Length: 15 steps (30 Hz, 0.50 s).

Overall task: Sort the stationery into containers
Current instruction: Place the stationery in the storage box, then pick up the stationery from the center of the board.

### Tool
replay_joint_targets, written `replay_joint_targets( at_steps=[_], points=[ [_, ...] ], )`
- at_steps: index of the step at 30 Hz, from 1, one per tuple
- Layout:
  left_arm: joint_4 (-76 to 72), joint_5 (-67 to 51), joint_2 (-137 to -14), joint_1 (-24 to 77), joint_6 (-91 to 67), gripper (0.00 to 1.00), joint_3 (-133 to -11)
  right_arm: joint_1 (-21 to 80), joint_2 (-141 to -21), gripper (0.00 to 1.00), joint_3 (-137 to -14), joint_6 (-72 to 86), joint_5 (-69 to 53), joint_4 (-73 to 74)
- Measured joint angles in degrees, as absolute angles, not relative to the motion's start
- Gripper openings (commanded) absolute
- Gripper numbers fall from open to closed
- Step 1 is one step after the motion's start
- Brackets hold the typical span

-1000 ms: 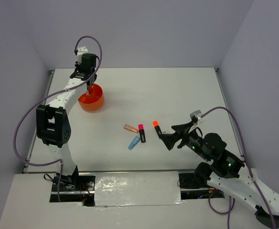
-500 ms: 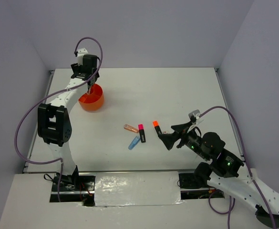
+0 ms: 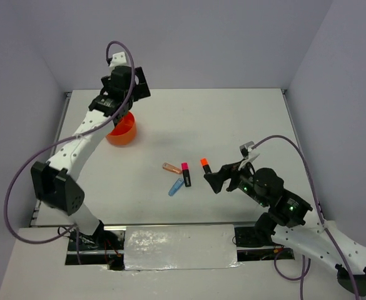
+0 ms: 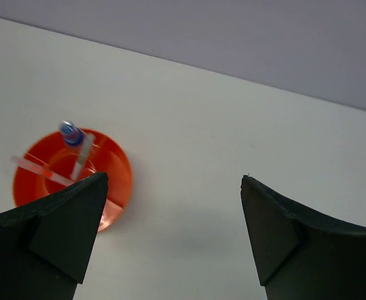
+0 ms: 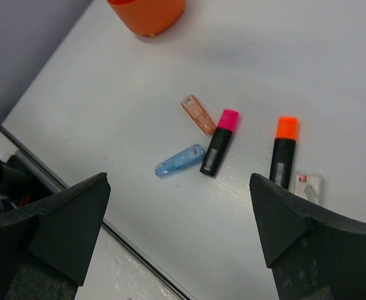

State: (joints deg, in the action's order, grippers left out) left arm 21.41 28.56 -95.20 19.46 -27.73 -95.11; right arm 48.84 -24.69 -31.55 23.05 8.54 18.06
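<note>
Lifted clear of the orange cup (image 4: 119, 167), the left end effector (image 4: 174, 182) now sits higher than it did a moment ago, when its fingers were down at the cup's rim. The right arm has crept a little closer to the loose pieces. Both end effectors are spread wide and carry nothing.

From the left wrist, the cup lies below the left end effector, toward the finger on the left of that view and partly hidden behind it. Three things stand in it: a blue-capped bottle (image 4: 72, 133), a grey pencil (image 4: 82, 157) leaning just beside it, and a thin pale orange pen (image 4: 37, 170) slanting across. Which compartment each is in I cannot tell. That part of the sort looks done.

Five pieces remain on the surface (image 3: 251, 119), all ahead of the right end effector (image 5: 179, 184). Nearest the finger on the right of its wrist view are the orange-tipped highlighter (image 5: 283, 152) and the white eraser (image 5: 308, 186), which touches or lies just beside the highlighter's black end. Toward the middle of the gap lies the pink-tipped highlighter (image 5: 219, 142). A short translucent orange piece (image 5: 198, 114) lies just beyond its tip, and the blue marker (image 5: 180, 160) just beside its black end. The cup is well beyond them all.

By my reckoning under half the job is done. The open right end effector looks best placed for the orange-tipped highlighter or the eraser.
</note>
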Motion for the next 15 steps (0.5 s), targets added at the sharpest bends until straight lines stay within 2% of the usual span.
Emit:
replay_joint_targets(
  at_steps=[7, 15],
  points=[
    [22.7, 26.8, -82.1, 34.5, -35.4, 0.99, -81.1, 48.8, -31.9, 1.00, -33.3, 28.1, 17.3, 23.7],
    [24.5, 28.6, -89.8, 50.7, -43.7, 0.95, -71.6, 48.8, -32.4, 1.00, -39.4, 32.1, 23.3, 31.9]
  ],
)
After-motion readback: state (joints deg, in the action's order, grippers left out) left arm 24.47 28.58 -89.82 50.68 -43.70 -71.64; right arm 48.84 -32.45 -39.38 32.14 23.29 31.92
